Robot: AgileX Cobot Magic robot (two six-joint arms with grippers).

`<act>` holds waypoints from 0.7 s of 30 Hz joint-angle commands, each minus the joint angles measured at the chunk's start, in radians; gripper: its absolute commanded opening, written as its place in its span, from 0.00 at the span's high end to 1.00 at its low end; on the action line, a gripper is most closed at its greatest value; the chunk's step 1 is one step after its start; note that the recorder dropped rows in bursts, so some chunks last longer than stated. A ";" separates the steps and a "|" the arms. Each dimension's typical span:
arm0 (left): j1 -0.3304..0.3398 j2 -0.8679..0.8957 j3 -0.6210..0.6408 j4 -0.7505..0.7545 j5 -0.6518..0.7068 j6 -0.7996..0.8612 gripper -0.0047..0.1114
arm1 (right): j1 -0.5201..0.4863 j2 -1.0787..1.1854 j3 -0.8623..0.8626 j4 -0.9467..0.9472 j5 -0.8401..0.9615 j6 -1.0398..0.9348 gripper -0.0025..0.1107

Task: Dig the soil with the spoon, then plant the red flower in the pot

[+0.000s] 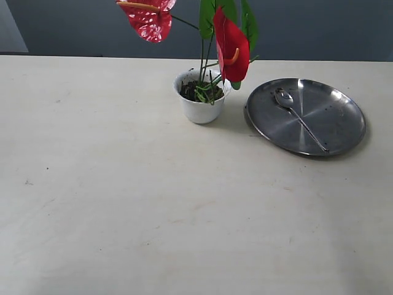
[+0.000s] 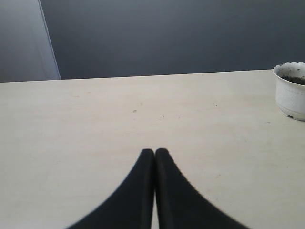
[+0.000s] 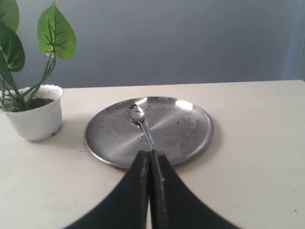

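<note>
The red flower point(image 1: 230, 46) stands upright in the white pot point(image 1: 199, 109), its stems stuck in dark soil point(image 1: 193, 91). The spoon point(image 1: 301, 120) lies on the steel plate point(image 1: 334, 101) to the right of the pot, bowl toward the pot. Neither gripper shows in the exterior view. My left gripper point(image 2: 155, 151) is shut and empty above bare table, with the pot point(image 2: 290, 98) off to one side. My right gripper point(image 3: 150, 153) is shut with nothing in it, short of the plate point(image 3: 186, 129); the spoon point(image 3: 138, 117) lies beyond its tips. Only the flower's green leaves point(image 3: 56, 33) show there.
A pale table point(image 1: 123, 203) carries everything, with a dark wall point(image 1: 319, 27) behind its far edge. Specks of soil lie scattered on the plate. The pot and plate sit close together at the back of the table.
</note>
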 commanded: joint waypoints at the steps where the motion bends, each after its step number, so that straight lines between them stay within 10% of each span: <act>1: -0.004 0.005 -0.003 -0.003 -0.009 -0.001 0.95 | -0.006 -0.006 0.001 -0.035 0.043 0.010 0.98; 21: -0.004 0.005 -0.003 -0.003 -0.009 -0.001 0.95 | -0.006 -0.006 0.001 -0.028 0.053 -0.030 0.98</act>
